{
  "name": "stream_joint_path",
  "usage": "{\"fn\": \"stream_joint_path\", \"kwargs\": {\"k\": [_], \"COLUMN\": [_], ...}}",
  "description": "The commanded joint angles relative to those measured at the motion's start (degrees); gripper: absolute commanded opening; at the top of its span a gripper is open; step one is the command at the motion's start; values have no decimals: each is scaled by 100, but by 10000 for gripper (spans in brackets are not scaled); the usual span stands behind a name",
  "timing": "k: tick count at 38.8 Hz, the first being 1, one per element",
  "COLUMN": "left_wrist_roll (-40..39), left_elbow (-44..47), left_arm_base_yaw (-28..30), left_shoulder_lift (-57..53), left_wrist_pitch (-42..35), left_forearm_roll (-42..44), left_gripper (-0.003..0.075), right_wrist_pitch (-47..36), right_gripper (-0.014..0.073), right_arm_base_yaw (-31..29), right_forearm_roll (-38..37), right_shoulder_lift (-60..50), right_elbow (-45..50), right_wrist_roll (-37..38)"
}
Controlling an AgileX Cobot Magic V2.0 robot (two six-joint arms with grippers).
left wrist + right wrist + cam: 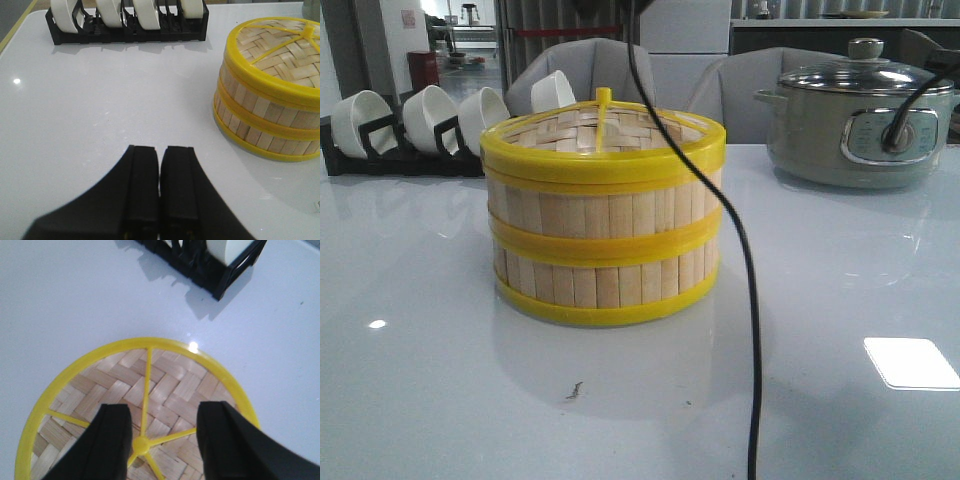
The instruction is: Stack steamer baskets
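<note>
Black cable [745, 300] crosses nearest the front camera, partly masking the baskets [605, 250], which stand stacked on the table [430, 380] with the lid [145, 405] on top. Right gripper [162, 435], fingers spread and holding nothing, straddles the lid's hub directly beneath; it is the nearer arm. Left gripper [160, 190], fingers pressed together and empty, has the stack ahead and off to one side. Only the right gripper's fingertips appear in the front view.
</note>
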Motion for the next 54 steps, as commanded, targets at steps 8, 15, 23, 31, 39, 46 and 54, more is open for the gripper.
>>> {"fn": "stream_joint_path", "kwargs": {"k": [8, 15, 23, 31, 39, 46, 54], "left_wrist_roll": [-38, -38, -38, -38, -38, -38, -38], "left_elbow": [-170, -170, -170, -170, -170, -170, -170], "left_arm_base_yaw": [-8, -8, -8, -8, -8, -8, -8], "left_shoulder_lift": [24, 24, 24, 24, 24, 24, 24], "left_wrist_pitch": [-483, -483, -483, -483, -493, -493, -493], "left_forearm_roll": [-33, -33, -33, -33, -33, -33, -33], "left_gripper": [87, 87, 86, 86, 86, 87, 86], "right_wrist_pitch": [-998, -1710, -2416, -2968, -3262, -3262, -3263], "right_gripper": [425, 423, 423, 423, 420, 323, 296], "right_arm_base_yaw": [-696, -1383, -2299, -2987, -3527, -3699, -3699], "right_forearm_roll": [-152, -147, -137, 80, 91, 91, 96], "right_shoulder_lift": [-1765, -2990, -4502, -6201, -7745, -8651, -9143], "right_elbow": [1269, 2843, 4686, 6726, 8387, 9146, 9505], "right_wrist_roll": [-24, -24, -24, -24, -24, -24, -24]}}
